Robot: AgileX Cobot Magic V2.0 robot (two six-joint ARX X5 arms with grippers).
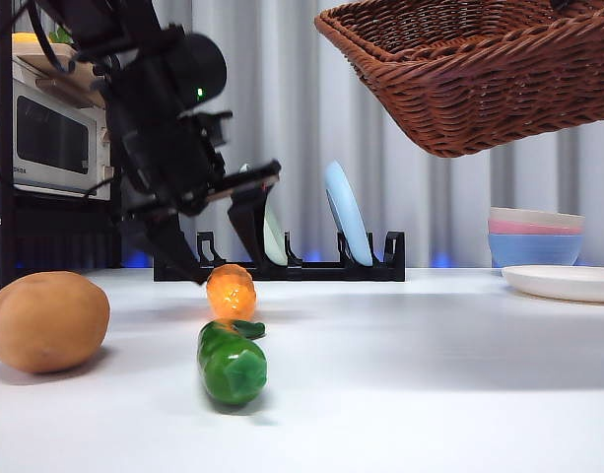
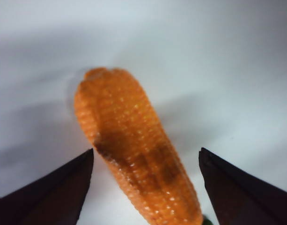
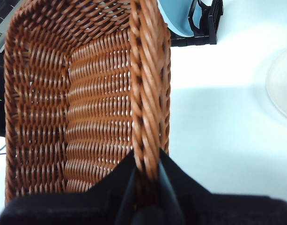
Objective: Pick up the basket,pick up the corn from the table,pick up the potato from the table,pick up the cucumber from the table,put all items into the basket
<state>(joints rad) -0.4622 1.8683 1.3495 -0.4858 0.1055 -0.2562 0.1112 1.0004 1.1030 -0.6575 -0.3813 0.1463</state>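
The wicker basket [image 1: 479, 74] hangs tilted in the air, well above the white table [image 1: 430, 374], and the right gripper [image 3: 147, 171] has its jaws clamped on the braided rim. Woven and hollow, it is probably light but bulky; held at one edge it may swing or sag, so the rim grip needs to stay firm.

The potato [image 1: 47, 321] sits on the table well to one side of the other vegetables. It is smooth, fat and rounded, likely the hardest to pinch; a wide grasp across its narrow middle looks safest.

The cucumber [image 1: 232, 363] lies nearest the front camera, its stem end just beside the corn. Glossy and likely slippery, it should be taken across its midsection.

The corn [image 2: 134, 150] lies on the table between the jaws of the left gripper [image 2: 145, 187], which stand apart on either side without touching it. Its bumpy kernels should give good friction; closing across the thick middle seems right.
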